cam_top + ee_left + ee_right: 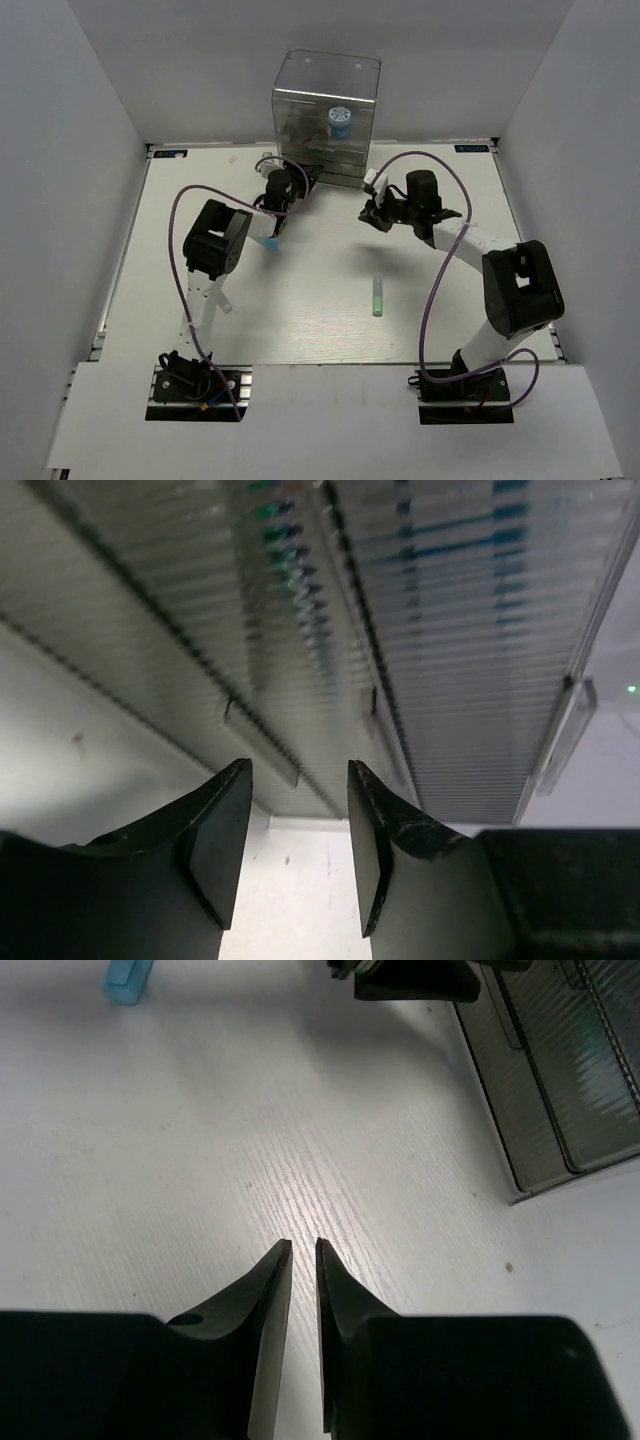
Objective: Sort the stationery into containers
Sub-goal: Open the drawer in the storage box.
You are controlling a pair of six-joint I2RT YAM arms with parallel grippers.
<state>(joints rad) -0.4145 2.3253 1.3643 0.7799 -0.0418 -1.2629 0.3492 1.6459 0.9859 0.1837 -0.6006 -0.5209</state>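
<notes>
A small pale-blue piece (270,241) lies on the white, wood-grained table (300,330), at about 7 o'clock from the left gripper (288,180). It looks smooth and blocky. The right wrist view cuts it off at the top edge, and what kind of item it is cannot be made out.

The left gripper sits just off the lower left corner of the clear plastic box (300,80). Its jaws stand moderately apart, and its black, wedge-shaped fingers (225,830) hold nothing. Between them only bare table and the box's bottom edge show. In the left wrist view the box's grey drawers (440,630) fill the frame as fine ribbed plastic. Blurred green and blue streaks show through the ribs, too smeared to name.

The box is tall, with rounded top corners, and stands at the table's 12 o'clock edge. A round blue-and-white pot (340,123) sits inside it, above the drawers.

The right gripper (372,212) hangs over the table at about 5 o'clock from the box, apart from it. Its tapered fingers (268,1300) are almost together, with only a thin slit between the tips, and they grip nothing.

A green marker (378,296) lies alone at 6 o'clock from the right gripper, slim and lengthwise toward the box.
</notes>
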